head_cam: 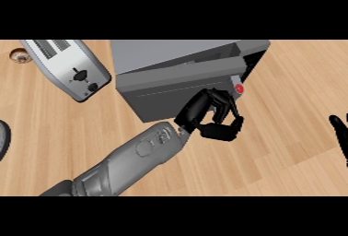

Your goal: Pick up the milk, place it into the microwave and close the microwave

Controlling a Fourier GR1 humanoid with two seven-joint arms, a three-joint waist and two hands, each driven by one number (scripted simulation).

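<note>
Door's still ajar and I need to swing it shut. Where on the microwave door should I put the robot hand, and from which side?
Take the microwave door at its free right edge, by the red button, where the left robot hand already sits. Come from the counter side in front and push toward the microwave: the flat face tilts outward there, farthest from the hinge.

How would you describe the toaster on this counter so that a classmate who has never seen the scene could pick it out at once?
Start from the big grey microwave at the top middle of the wooden counter. To its left lies the toaster, angled. It alone is silver, with two slots on top and black knobs on its front.
</note>
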